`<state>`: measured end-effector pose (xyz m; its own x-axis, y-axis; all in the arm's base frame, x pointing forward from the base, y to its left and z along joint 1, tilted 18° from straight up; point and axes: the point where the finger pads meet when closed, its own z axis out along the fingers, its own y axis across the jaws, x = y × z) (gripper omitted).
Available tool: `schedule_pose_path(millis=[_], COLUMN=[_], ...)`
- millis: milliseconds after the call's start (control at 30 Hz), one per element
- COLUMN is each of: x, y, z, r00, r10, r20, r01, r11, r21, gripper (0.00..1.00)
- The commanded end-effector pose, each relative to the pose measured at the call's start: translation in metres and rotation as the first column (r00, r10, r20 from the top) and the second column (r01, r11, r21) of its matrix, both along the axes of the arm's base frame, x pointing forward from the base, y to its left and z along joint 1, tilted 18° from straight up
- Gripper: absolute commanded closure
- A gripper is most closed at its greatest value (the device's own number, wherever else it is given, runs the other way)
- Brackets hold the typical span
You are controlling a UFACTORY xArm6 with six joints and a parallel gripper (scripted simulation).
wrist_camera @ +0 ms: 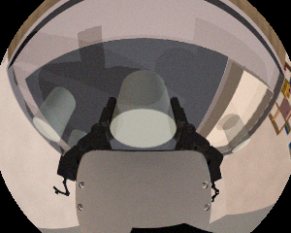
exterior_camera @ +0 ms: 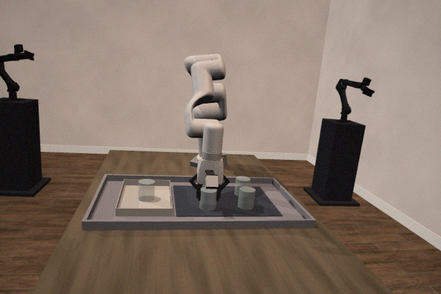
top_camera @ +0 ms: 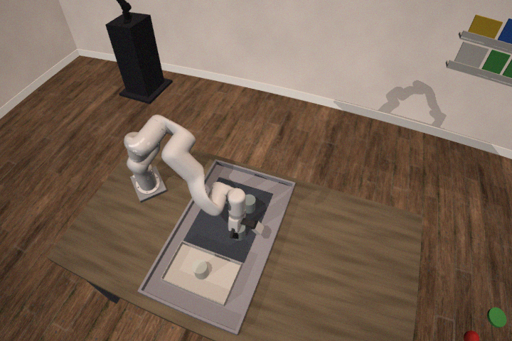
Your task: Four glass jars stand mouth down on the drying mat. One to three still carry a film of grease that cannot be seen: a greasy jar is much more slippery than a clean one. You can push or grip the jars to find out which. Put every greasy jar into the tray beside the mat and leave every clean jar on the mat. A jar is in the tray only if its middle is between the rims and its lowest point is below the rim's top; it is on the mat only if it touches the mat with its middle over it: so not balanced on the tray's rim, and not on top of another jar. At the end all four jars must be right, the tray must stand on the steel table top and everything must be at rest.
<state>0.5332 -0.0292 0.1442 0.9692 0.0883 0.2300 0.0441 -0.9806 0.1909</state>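
Observation:
My gripper [top_camera: 238, 231] [exterior_camera: 208, 196] [wrist_camera: 143, 105] points down with one finger on each side of a pale glass jar [top_camera: 241, 234] [exterior_camera: 207, 204] [wrist_camera: 143, 135]. The fingers look closed against its sides; no gap is clear. This jar stands upright on the dark drying mat [top_camera: 202, 231] [exterior_camera: 188, 212] [wrist_camera: 194, 63]. A second jar [top_camera: 249, 203] [exterior_camera: 246, 198] [wrist_camera: 58, 114] stands on the mat. A third jar [exterior_camera: 242, 180] [wrist_camera: 78, 136] stands behind it, nearer the robot base, hidden by the arm in the top view. A fourth jar [top_camera: 200, 269] [exterior_camera: 146, 190] [wrist_camera: 233, 132] stands inside the tray [top_camera: 224, 302] [exterior_camera: 144, 212]. Grease cannot be seen.
The steel table top [top_camera: 184, 307] [exterior_camera: 99, 207] has a raised edge around mat and tray. The tray's low wall stands beside the mat, close to the gripped jar's side. The two other mat jars stand on the side away from the tray. The arm reaches over the mat.

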Motion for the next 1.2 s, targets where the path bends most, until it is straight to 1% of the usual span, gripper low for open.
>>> schedule_pose_path(millis=[0,333,367,900,933,1167], x=[0.0011,0.0011,0.0011,0.0011,0.0011,0.0011], y=[0.0002,0.0002,0.0002,0.0002,0.0002,0.0002], z=[0.0019,0.0019,0.0019,0.0019,0.0019,0.0019], r00=[1.0,1.0,1.0,1.0,1.0,1.0], r10=[0.0,0.0,0.0,0.0,0.0,0.0], r20=[0.004,0.004,0.004,0.004,0.004,0.004], r01=[0.0,0.0,0.0,0.0,0.0,0.0], r11=[1.0,1.0,1.0,1.0,1.0,1.0], r21=[0.0,0.0,0.0,0.0,0.0,0.0], gripper=[0.3,0.3,0.33,0.33,1.0,1.0])
